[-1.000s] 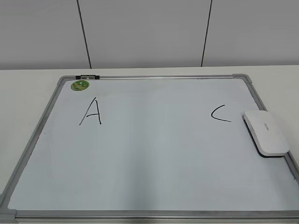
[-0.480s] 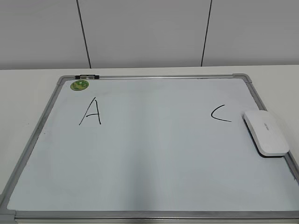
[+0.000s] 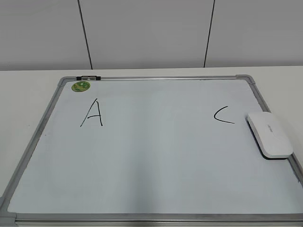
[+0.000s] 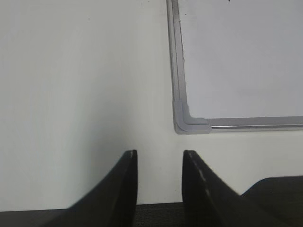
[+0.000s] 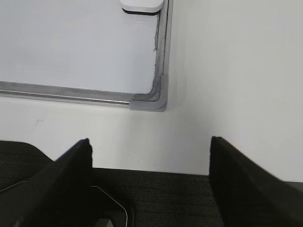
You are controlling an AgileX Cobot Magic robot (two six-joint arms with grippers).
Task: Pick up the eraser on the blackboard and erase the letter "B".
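Here's the blackboard (image 3: 151, 156), a white board in a silver-grey frame, lying flat on the pale table (image 3: 28, 80), its near edge and right side partly cut off by the exterior view. The eraser (image 3: 270, 134) sits on the board's right side, hard against the right frame rail, white top up with a sliver of dark underside showing at its near end, and nothing gripping it. Just left of it is a black "C" (image 3: 223, 115); over on the far left is a black "A" (image 3: 92, 113), with a round green sticker (image 3: 81, 86) beyond it and a small black-and-white clip (image 3: 88, 77) on the far rail. Between the "A" and the "C" the surface is plain white, and no "B" can be made out anywhere. Neither arm shows in the exterior view. The left gripper (image 4: 160, 163) hangs over bare table just off the board's near-left corner piece (image 4: 189, 124), jaws narrowly apart and holding nothing. The right gripper (image 5: 150, 153) hovers off the near-right corner piece (image 5: 151, 101), jaws spread wide and empty; its camera catches only the near end of the eraser at the top edge, the rest cropped away.
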